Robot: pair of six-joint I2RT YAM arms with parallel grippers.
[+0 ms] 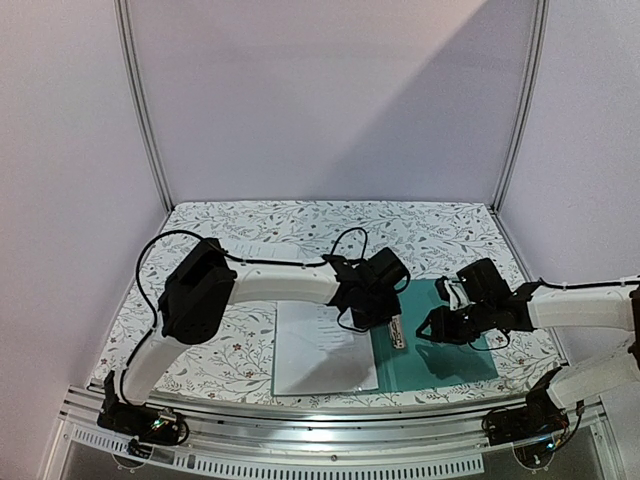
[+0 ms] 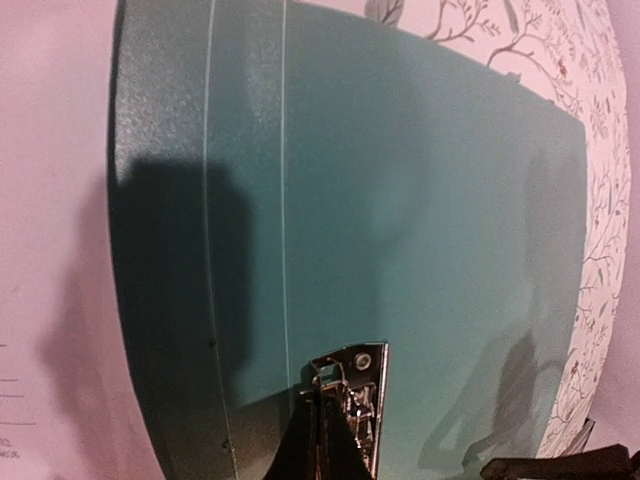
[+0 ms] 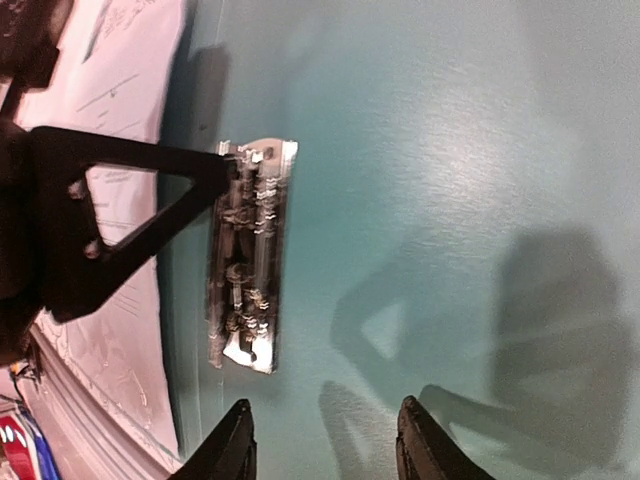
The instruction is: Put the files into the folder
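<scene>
Pinching the folder's [image 1: 460, 360] clip [image 3: 250, 260] are the left fingers [image 3: 130, 150].

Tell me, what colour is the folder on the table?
Teal green. The folder shows best in the right wrist view, where it fills most of the picture.

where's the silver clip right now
In the top view, the silver clip lies right of centre on the spine edge of the teal folder, beside the white files, at the tip of the left pincer.

Left end effector [image 1: 392, 325] closed; right end effector [image 3: 325, 440] (just beside) parted.
</scene>
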